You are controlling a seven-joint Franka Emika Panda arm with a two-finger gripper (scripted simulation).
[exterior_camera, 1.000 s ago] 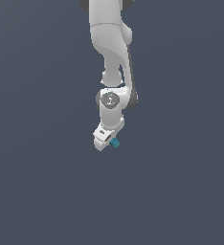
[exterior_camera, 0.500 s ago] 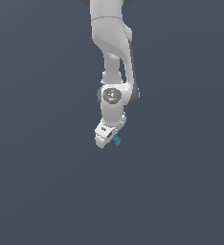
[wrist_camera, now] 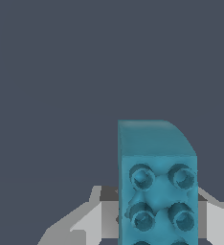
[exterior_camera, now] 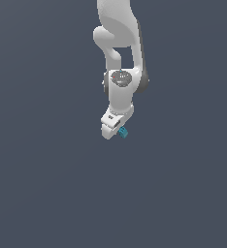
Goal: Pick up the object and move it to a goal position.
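Here the white gripper [exterior_camera: 116,131] hangs from the arm [exterior_camera: 120,53] with its fingers [wrist_camera: 87,220] closed against the teal-blue studded block [exterior_camera: 122,132]. The block sits between the fingertips, poking out on the exterior view's right. In the wrist view, the block [wrist_camera: 157,191] shows its studded face, flanked by both fingers.

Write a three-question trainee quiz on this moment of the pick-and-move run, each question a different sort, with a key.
1. True or false: the teal block sits between the fingers of the gripper.
2. Multiple choice: the face of the block turned to the wrist camera shows A) round studs B) a printed label C) a handle.
3. Fill in: in the exterior view the block shows at the tip of the white ____.

Key: 1 true; 2 A; 3 gripper.
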